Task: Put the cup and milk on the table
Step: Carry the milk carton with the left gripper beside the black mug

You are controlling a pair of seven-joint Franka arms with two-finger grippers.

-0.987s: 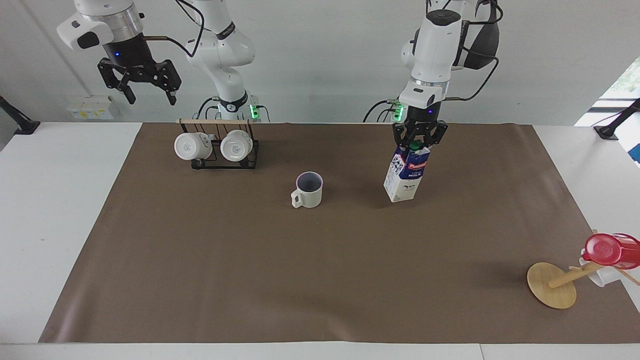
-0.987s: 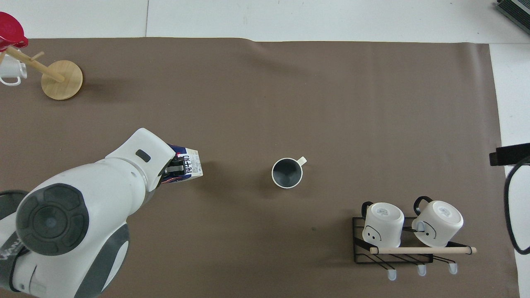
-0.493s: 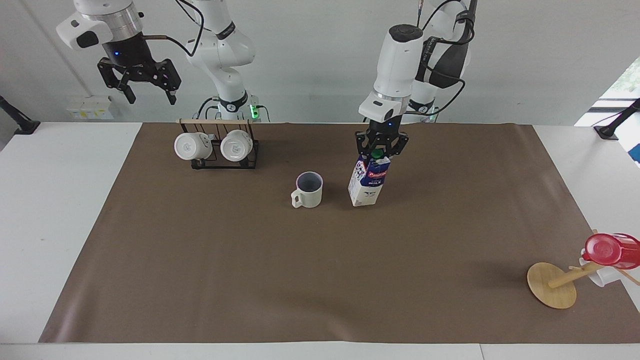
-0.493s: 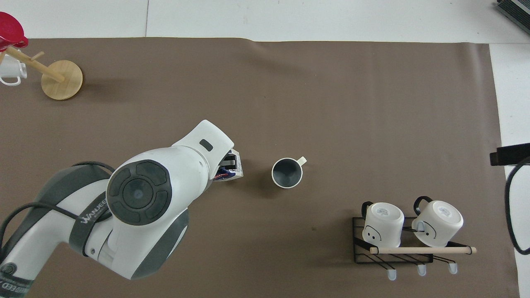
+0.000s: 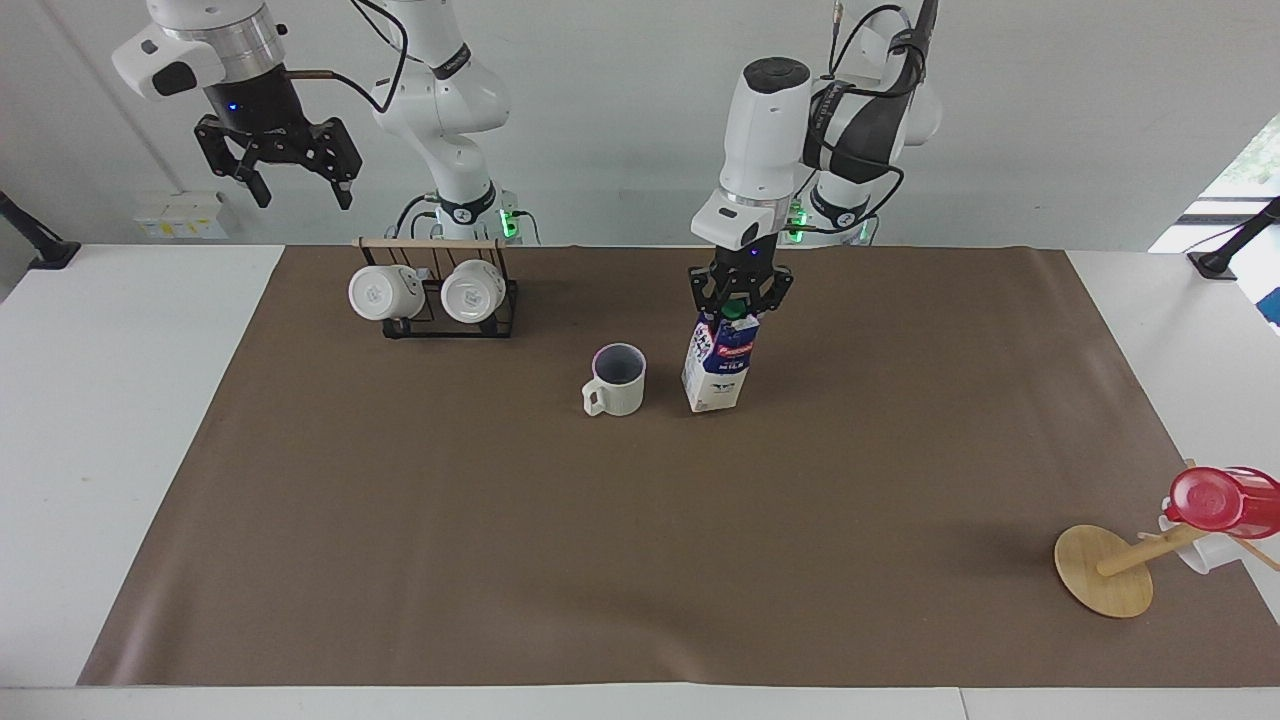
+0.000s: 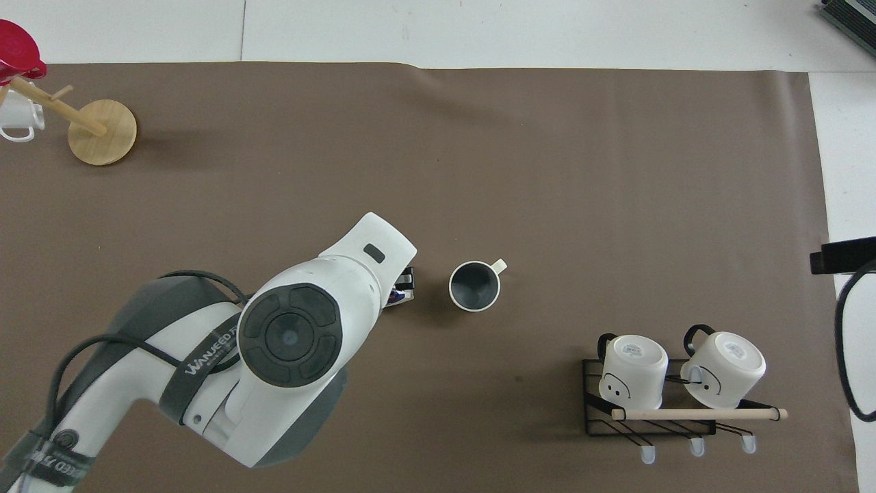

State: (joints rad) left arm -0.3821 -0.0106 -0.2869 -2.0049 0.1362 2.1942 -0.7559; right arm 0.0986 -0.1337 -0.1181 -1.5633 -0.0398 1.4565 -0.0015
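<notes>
The cup point(image 5: 616, 380), a cream-white mug with a dark inside, stands upright on the brown sheet of the table point(image 5: 500, 560); it also shows in the overhead view point(image 6: 474, 285). The milk carton point(image 5: 718, 363) stands beside it toward the left arm's end, base at or just above the sheet. My left gripper point(image 5: 738, 304) is shut on the carton's gabled top. In the overhead view my left arm hides nearly all of the carton point(image 6: 402, 296). My right gripper point(image 5: 279, 170) hangs open and empty, high over the table edge by the mug rack, waiting.
A black wire rack point(image 5: 450, 325) with two white mugs point(image 5: 385, 292) sits near the robots toward the right arm's end. A wooden mug tree point(image 5: 1110, 570) with a red plastic cup point(image 5: 1220, 498) stands at the corner farthest from the robots, at the left arm's end.
My left gripper has carried the milk carton sideways toward the cup and lowered it close beside it. The cup and my right arm have not moved.
</notes>
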